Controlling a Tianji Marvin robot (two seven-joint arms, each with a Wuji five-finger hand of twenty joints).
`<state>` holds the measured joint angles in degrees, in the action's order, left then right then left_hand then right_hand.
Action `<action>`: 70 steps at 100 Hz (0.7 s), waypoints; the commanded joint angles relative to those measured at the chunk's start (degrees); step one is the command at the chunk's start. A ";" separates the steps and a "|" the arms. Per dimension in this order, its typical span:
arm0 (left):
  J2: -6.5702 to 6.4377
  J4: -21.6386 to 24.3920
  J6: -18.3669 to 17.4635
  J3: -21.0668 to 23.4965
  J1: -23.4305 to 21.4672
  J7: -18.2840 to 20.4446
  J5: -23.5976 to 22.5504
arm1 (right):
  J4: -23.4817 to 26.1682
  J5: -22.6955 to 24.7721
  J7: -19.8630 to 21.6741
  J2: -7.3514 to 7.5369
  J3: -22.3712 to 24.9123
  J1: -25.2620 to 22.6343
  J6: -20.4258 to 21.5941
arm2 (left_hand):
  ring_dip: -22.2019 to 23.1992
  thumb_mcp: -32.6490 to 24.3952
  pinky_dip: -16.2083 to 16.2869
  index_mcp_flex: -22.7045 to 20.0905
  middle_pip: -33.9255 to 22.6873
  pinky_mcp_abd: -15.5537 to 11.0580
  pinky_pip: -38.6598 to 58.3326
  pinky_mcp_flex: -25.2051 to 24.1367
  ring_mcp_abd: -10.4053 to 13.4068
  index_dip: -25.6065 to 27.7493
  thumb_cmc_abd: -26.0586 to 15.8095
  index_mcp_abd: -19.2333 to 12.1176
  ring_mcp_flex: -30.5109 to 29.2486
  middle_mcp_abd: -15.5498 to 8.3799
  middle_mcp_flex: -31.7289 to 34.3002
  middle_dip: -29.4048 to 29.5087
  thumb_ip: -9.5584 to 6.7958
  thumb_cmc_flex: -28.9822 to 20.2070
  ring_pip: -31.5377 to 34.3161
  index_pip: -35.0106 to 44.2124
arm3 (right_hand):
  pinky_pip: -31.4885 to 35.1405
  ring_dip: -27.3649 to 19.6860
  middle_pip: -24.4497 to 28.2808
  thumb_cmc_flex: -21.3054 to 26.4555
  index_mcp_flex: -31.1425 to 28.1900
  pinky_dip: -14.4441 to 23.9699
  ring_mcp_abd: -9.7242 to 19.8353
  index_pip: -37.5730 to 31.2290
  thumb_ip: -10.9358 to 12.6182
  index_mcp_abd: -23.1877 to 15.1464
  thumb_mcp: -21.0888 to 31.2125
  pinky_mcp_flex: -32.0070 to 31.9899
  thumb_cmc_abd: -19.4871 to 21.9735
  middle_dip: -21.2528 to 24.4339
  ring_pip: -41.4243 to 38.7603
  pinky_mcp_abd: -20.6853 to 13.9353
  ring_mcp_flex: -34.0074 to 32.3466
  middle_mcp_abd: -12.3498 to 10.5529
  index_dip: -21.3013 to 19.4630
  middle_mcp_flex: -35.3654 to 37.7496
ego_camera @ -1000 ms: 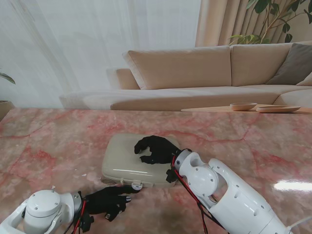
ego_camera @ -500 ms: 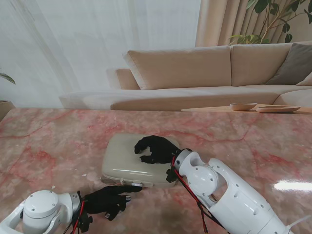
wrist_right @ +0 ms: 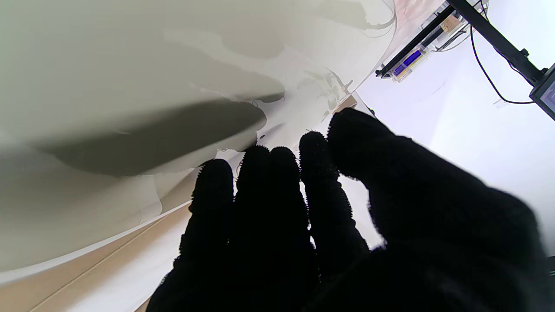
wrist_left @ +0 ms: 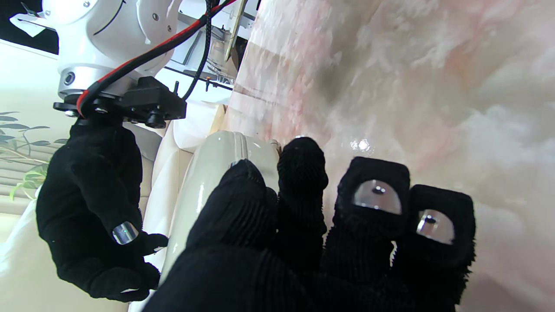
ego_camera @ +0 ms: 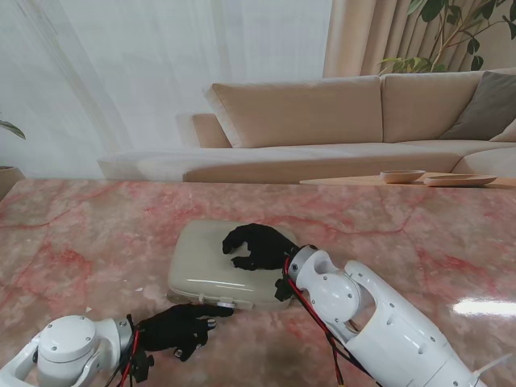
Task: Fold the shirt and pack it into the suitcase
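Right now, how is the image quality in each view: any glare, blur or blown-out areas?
Stand view: sharp, with one glare patch on the table at far right. Left wrist view: the suitcase shows a glossy highlight, and the marble beyond is soft. Right wrist view: the background is blown out white, and the right hand is a near-featureless black shape.

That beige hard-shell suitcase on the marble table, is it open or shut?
Shut: the beige hard-shell suitcase lies flat, lid down, with the right hand resting on top.

Stand camera: high behind the arms, looking down across the marble table [ego_camera: 97,234] toward a sofa [ego_camera: 322,121]. Both wrist cameras: close, looking along gloved fingers. All three share the closed suitcase [ego_camera: 218,262].
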<state>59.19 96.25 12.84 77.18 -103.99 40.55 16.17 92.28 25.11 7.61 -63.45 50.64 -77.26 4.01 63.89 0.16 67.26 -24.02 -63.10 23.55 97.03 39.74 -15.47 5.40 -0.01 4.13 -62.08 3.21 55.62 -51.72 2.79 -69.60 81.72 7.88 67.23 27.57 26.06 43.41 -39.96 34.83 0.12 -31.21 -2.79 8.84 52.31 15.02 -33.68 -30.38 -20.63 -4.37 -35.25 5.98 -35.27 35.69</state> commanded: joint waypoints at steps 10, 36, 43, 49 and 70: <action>0.23 0.94 -1.06 0.48 -0.42 -0.28 0.54 | -5.39 0.02 2.92 0.94 -1.37 -2.17 -1.65 | 0.85 -0.75 1.30 0.60 -0.55 0.35 5.69 0.73 1.32 0.85 -1.70 -7.43 -1.28 -0.13 0.32 -0.29 -0.89 -4.36 4.31 -1.95 | -6.18 1.16 0.48 0.11 -0.22 -2.79 -12.69 -1.01 1.05 -0.28 -0.05 1.78 -1.57 -0.79 -2.84 18.00 -2.40 8.75 0.42 0.94; 0.40 0.62 -1.56 0.60 -0.38 -0.27 1.50 | -5.65 -0.14 3.28 1.00 -1.48 -2.05 -1.77 | 0.82 -0.81 1.32 0.16 -0.51 0.44 5.66 0.69 1.32 1.10 -1.60 -7.28 -1.34 -0.11 0.47 -0.40 -0.90 -4.37 4.32 -1.55 | -6.20 1.14 0.48 0.05 -0.25 -2.79 -12.66 -0.92 1.07 -0.25 -0.06 1.77 -1.55 -0.78 -2.82 17.99 -2.34 8.76 0.39 0.87; 0.43 0.47 -1.68 0.60 -0.28 -0.26 1.64 | -5.66 -0.14 3.34 1.01 -1.45 -2.05 -1.84 | 0.82 -0.87 1.33 0.10 -0.50 0.45 5.65 0.69 1.30 1.15 -1.60 -7.16 -1.34 -0.11 0.47 -0.42 -0.91 -4.37 4.32 -1.48 | -6.20 1.15 0.46 0.12 -0.26 -2.79 -12.61 -0.94 1.05 -0.24 -0.05 1.76 -1.60 -0.77 -2.83 17.98 -2.33 8.79 0.36 0.85; 0.46 0.47 -1.68 0.64 -0.27 -0.38 1.63 | -5.67 -0.11 3.39 1.03 -1.42 -2.06 -1.87 | 0.82 -0.83 1.34 0.08 -0.49 0.48 5.65 0.70 1.24 1.19 -1.60 -7.10 -1.35 -0.10 0.47 -0.43 -0.90 -4.37 4.32 -1.44 | -6.21 1.15 0.48 0.08 -0.24 -2.79 -12.57 -0.89 1.06 -0.29 -0.07 1.76 -1.53 -0.77 -2.86 17.95 -2.39 8.70 0.36 0.87; 0.39 0.51 -1.70 0.83 -0.31 -0.16 1.47 | -5.63 -0.06 3.27 1.00 -1.30 -2.07 -1.92 | 0.82 -0.63 1.35 -0.18 -0.40 0.52 5.62 0.67 1.15 1.31 -1.42 -6.96 -1.26 -0.01 0.41 -0.45 -0.87 -4.36 4.27 -1.24 | -6.24 1.13 0.43 -0.19 -0.20 -2.80 -12.63 -0.79 1.02 -0.26 -0.22 1.69 -1.37 -0.74 -2.80 17.97 -2.31 8.75 0.36 0.80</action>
<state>59.45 96.65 11.24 77.79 -104.29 40.47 17.67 91.80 24.69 8.19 -63.45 50.51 -76.72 3.94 63.89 0.16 67.32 -25.50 -63.10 23.60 97.03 39.74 -15.47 7.04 0.00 2.08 -62.07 3.24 55.62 -51.72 2.79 -69.60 81.72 8.70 67.25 27.57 26.06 43.41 -39.96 34.87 1.45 -31.21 -2.79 8.84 52.31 15.02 -33.69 -30.39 -20.63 -6.33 -35.14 4.68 -35.26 35.53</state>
